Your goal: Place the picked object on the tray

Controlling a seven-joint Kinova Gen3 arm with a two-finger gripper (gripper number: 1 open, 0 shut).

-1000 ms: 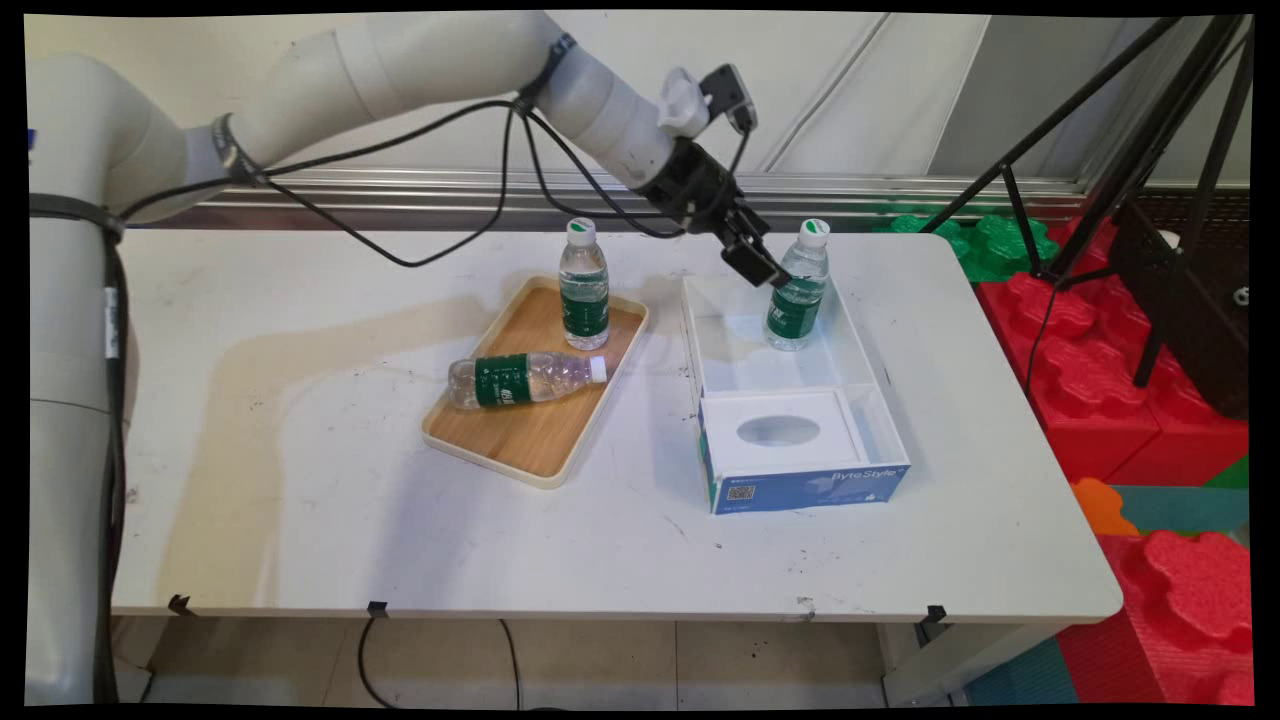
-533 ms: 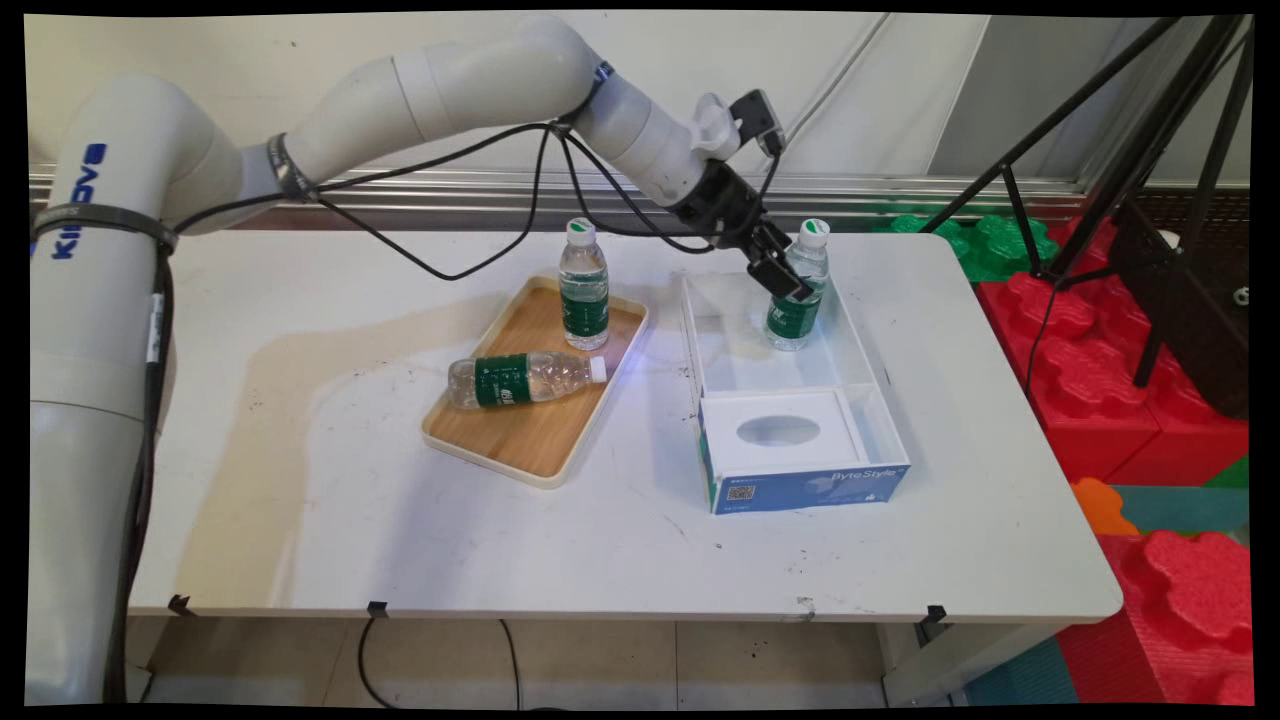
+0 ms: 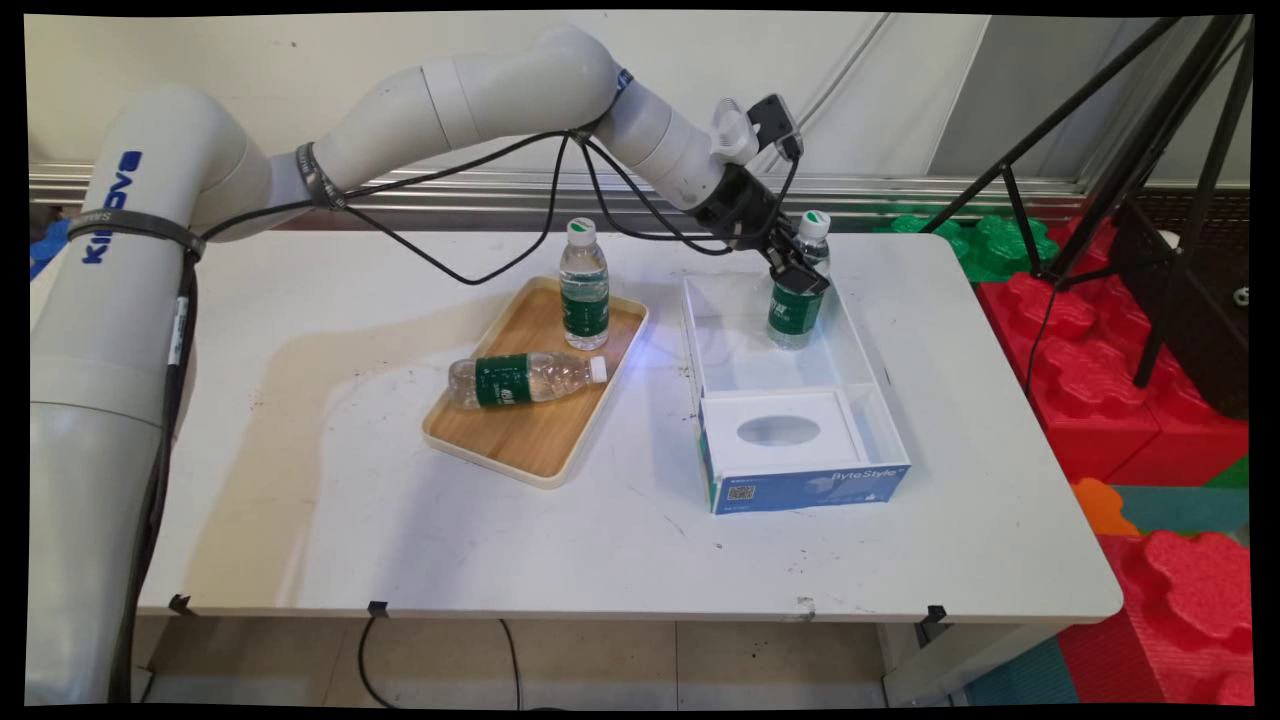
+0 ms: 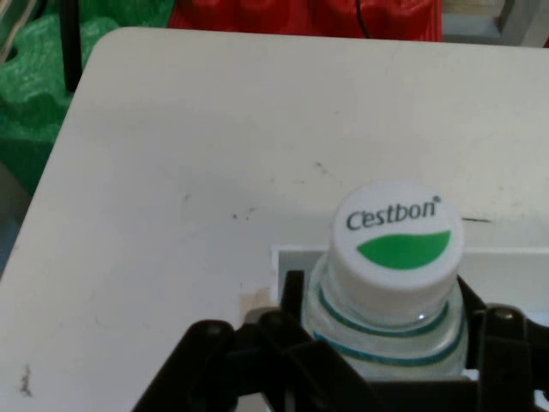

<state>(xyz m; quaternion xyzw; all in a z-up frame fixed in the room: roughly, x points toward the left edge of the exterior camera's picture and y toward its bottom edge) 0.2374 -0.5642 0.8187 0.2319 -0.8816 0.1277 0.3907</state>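
Observation:
A clear water bottle with a green label and a white cap stands in the far end of an open white box. My gripper reaches it from the upper left and is shut on its neck and shoulder, just under the cap. In the hand view the bottle shows a "Cestbon" cap and sits between my gripper fingers, which press against both sides. The box's near end holds a white insert with an oval hole.
A wooden tray lies left of the box, with one bottle standing at its far end and another lying across its middle. Black tripod legs and red and green foam blocks stand off the table's right edge.
My gripper has moved right and down from beside the bottle until its fingers closed round the bottle's neck. The bottle now stands straighter than before.

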